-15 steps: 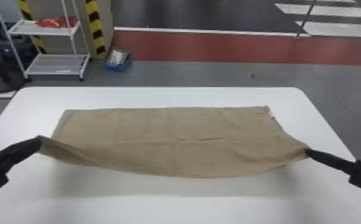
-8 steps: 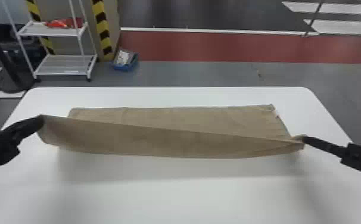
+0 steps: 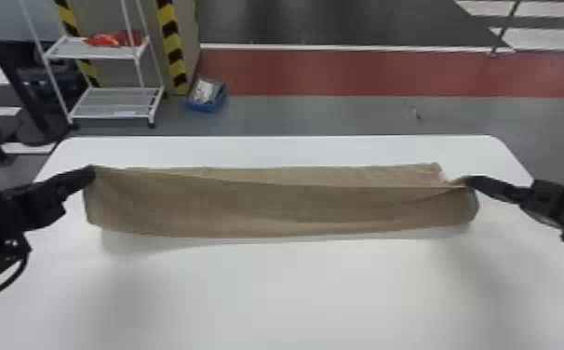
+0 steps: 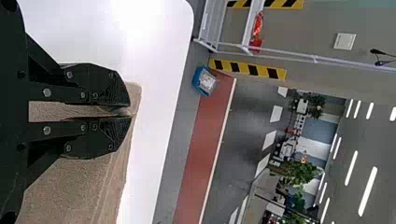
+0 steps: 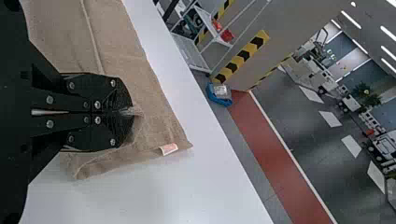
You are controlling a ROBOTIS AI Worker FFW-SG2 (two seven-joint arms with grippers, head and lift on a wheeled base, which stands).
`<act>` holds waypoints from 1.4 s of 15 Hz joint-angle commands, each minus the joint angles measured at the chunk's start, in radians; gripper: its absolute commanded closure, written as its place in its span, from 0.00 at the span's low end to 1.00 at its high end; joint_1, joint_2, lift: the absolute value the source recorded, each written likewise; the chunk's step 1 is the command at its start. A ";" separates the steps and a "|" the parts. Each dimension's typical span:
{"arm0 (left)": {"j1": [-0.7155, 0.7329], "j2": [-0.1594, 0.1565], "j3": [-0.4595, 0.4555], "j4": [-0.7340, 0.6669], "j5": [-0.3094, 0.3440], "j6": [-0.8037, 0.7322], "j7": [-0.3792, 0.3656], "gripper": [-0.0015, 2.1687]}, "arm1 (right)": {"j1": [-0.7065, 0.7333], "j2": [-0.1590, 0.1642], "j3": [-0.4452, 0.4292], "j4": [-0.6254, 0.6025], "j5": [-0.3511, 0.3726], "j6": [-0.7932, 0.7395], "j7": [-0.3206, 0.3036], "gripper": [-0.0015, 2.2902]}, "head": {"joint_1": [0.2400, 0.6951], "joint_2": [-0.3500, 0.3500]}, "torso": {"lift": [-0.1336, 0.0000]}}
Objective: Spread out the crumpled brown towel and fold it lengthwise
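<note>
Towel edge [image 3: 272, 187] moved forward, pinched in left tool [image 3: 90, 173] and right tool [image 3: 471, 181].

left gripper [image 3: 91, 172] and right gripper [image 3: 469, 181] have moved forward; towel [image 3: 267, 207] now spans narrower

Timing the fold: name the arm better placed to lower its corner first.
Left, probably: the left gripper looks even with the far edge of the towel, while towel shows beyond the right gripper.
</note>
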 commanded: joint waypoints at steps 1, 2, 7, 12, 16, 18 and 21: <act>-0.042 0.004 -0.022 0.044 -0.016 -0.002 0.000 0.47 | -0.052 -0.011 0.013 0.080 -0.004 -0.033 -0.001 0.72 | 1.00 0.47 | 0.04; -0.065 0.007 -0.038 0.070 -0.030 -0.005 0.000 0.47 | -0.080 -0.015 0.025 0.126 0.001 -0.067 -0.001 0.72 | 1.00 0.47 | 0.04; -0.178 0.012 -0.098 0.205 -0.079 -0.045 0.012 0.47 | -0.195 -0.018 0.059 0.298 0.013 -0.177 -0.001 0.72 | 1.00 0.45 | 0.04; -0.247 0.024 -0.152 0.308 -0.108 -0.109 0.005 0.47 | -0.241 -0.015 0.113 0.382 0.019 -0.226 -0.015 0.72 | 0.94 0.46 | 0.04; -0.272 0.034 -0.201 0.346 -0.153 -0.127 0.002 0.47 | -0.264 -0.005 0.193 0.434 0.036 -0.297 -0.032 0.72 | 0.93 0.46 | 0.04; -0.277 0.032 -0.216 0.356 -0.186 -0.127 0.003 0.47 | -0.270 -0.002 0.214 0.453 0.042 -0.337 -0.052 0.72 | 0.93 0.47 | 0.04; -0.273 0.032 -0.230 0.363 -0.215 -0.127 0.005 0.47 | -0.270 0.010 0.256 0.459 0.039 -0.386 -0.059 0.72 | 0.94 0.48 | 0.04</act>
